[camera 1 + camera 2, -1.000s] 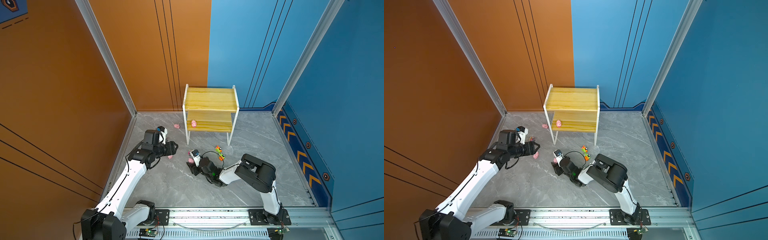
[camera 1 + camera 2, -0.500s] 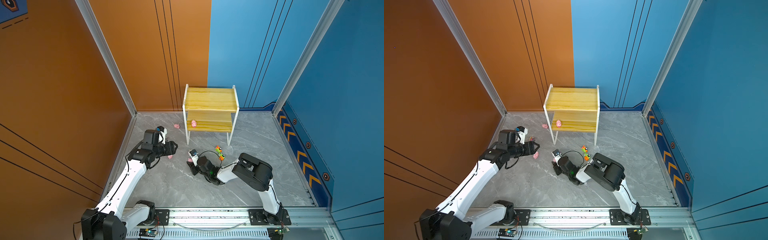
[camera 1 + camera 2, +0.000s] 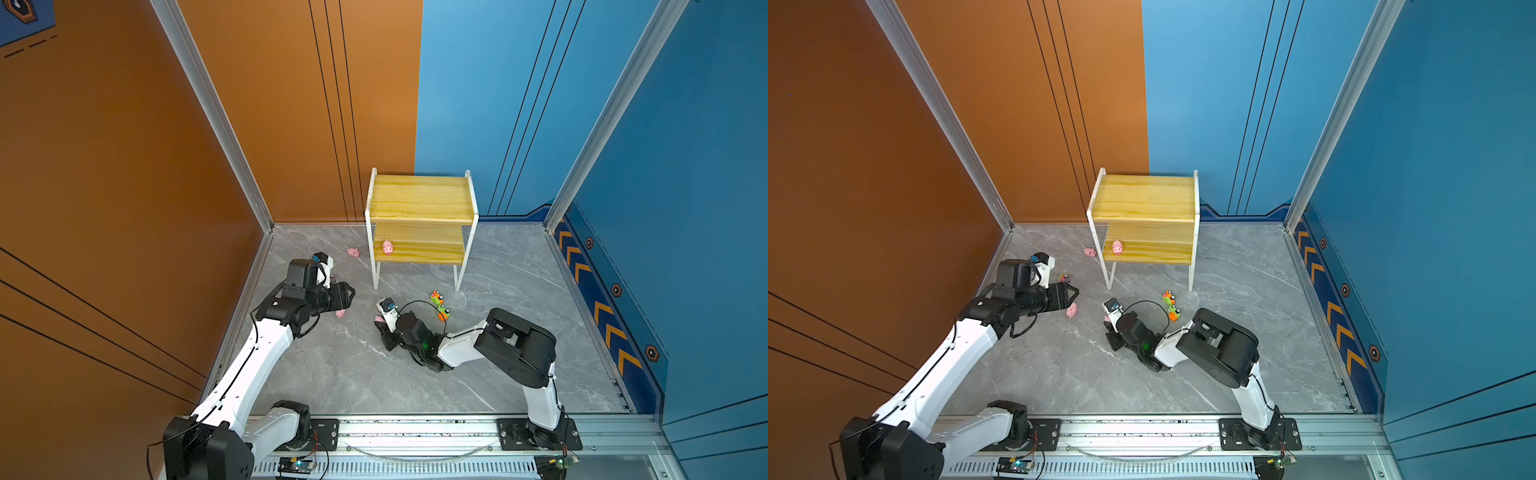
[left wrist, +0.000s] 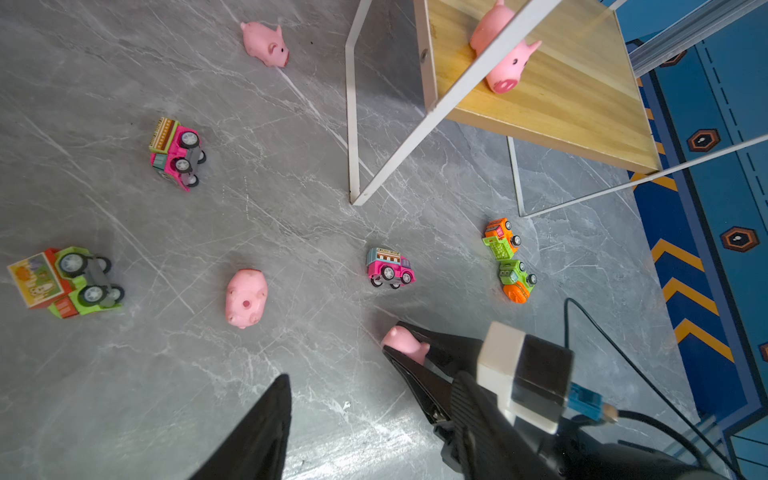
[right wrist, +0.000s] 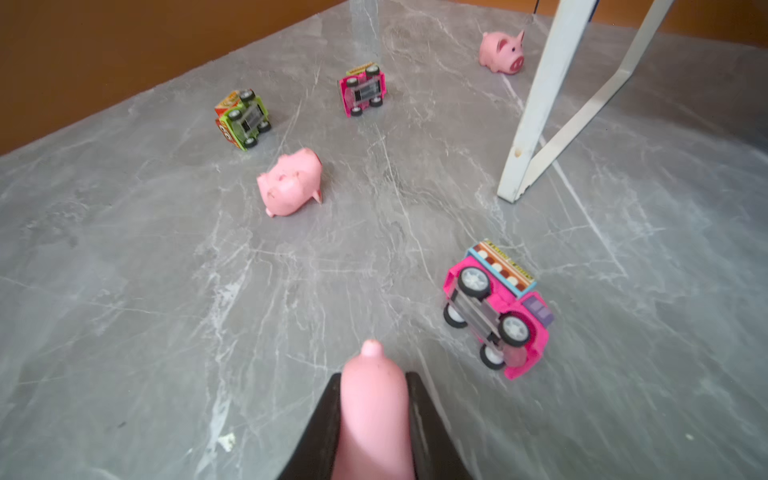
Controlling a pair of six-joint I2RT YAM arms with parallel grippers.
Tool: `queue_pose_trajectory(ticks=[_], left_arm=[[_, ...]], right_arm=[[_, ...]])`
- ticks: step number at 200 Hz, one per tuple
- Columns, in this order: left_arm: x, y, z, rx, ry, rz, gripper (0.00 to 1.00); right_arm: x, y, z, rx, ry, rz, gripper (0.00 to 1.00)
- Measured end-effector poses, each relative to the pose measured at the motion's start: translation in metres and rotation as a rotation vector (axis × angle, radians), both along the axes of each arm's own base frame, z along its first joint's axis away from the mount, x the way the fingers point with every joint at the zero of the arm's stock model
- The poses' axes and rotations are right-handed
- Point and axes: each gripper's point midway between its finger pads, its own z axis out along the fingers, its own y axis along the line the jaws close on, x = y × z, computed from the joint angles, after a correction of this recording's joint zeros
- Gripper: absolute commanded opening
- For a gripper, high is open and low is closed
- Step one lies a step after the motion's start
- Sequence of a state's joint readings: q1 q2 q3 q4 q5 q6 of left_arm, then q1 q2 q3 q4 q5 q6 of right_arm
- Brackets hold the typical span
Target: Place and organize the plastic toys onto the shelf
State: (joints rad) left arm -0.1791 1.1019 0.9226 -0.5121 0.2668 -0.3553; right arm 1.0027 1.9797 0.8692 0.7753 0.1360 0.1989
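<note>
Pink pig pinched snug in right gripper, down near grey floor; left gripper parted, empty, just beside another pig; third pig up on shelf.

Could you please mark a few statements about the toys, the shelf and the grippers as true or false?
1. The right gripper is shut on a pink pig. True.
2. Two pigs stand on the shelf's lower board. False: the lower board bears one pig.
3. The shelf's top board bears no toys. True.
4. The left gripper grips a pig too. False: the left gripper is open and empty.
</note>
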Motion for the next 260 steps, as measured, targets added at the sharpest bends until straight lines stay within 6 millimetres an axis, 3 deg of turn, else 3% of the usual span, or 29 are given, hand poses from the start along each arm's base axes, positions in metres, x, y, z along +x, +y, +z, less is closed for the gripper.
queue_pose_trajectory(ticks=[38, 70, 113, 146, 180, 260], left_arm=[[0.001, 0.004, 0.0, 0.0, 0.0, 0.014, 0.63], [0.002, 0.007, 0.0, -0.001, 0.0, 0.021, 0.63], [0.002, 0.007, 0.0, -0.002, 0.0, 0.021, 0.63], [0.002, 0.008, 0.0, -0.003, 0.0, 0.026, 0.63], [0.002, 0.008, 0.0, -0.005, 0.001, 0.024, 0.63], [0.002, 0.008, 0.0, -0.005, 0.001, 0.023, 0.63]], right_arm=[[0.009, -0.004, 0.054, 0.086, -0.061, -0.027, 0.25], [0.039, -0.018, 0.091, 0.119, -0.117, -0.104, 0.25], [0.081, -0.035, 0.126, 0.131, -0.182, -0.211, 0.25], [0.099, -0.043, 0.147, 0.128, -0.229, -0.275, 0.25], [0.11, -0.048, 0.156, 0.108, -0.264, -0.339, 0.26], [0.143, -0.064, 0.14, 0.057, -0.287, -0.496, 0.26]])
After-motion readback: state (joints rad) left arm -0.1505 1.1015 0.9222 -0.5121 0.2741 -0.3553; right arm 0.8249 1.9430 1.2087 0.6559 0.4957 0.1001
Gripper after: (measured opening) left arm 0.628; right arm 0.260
